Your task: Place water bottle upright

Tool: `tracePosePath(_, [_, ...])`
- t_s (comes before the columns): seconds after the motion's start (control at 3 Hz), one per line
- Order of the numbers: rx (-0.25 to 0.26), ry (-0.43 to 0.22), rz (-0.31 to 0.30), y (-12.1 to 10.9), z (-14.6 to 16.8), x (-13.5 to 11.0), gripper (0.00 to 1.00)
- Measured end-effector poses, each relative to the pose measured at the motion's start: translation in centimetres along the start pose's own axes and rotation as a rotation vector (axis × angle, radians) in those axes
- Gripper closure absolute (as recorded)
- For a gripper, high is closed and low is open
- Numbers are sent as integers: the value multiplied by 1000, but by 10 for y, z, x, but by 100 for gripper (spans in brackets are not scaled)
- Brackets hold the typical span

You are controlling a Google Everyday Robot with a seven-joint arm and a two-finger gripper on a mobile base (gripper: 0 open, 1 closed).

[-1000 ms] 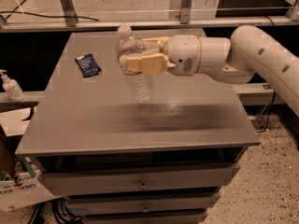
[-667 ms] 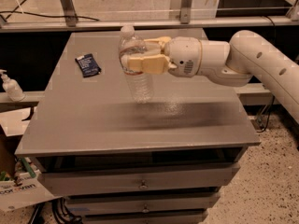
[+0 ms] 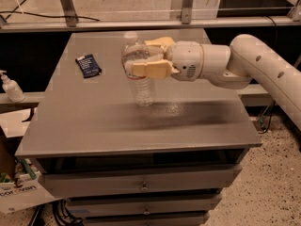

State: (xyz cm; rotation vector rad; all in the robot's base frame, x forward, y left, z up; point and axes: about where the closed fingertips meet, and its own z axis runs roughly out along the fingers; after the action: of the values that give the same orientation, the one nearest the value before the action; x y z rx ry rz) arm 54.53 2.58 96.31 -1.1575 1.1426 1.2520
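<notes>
The gripper [image 3: 141,56], reaching in from three o'clock, clasps the upright water bottle [image 3: 144,91] near the middle of the grey table [image 3: 141,135], a dark blue packet [image 3: 88,65] lying well apart at ten o'clock and a pump dispenser [image 3: 10,86] beyond the nine o'clock edge.

The arm [image 3: 256,72] is a thick, smooth, off-white tube with rounded joints. A row of small dark holes runs along its upper link. The wrist [image 3: 197,58] is a white, barrel-shaped shell with narrow seams between its sections and a small patch of dotted vent holes on its side. The gripper [image 3: 141,56] sits at the arm's end over the desk [image 3: 94,121], its jaws clamped round the bottle [image 3: 143,91]. Its fingers [image 3: 151,69] are blocky, pale yellow and matte, darker than the white shell.
</notes>
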Motion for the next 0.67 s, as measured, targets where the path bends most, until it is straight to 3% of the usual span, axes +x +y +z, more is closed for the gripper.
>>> tracePosePath(0.67, [-23, 39, -6, 3, -10, 27, 100])
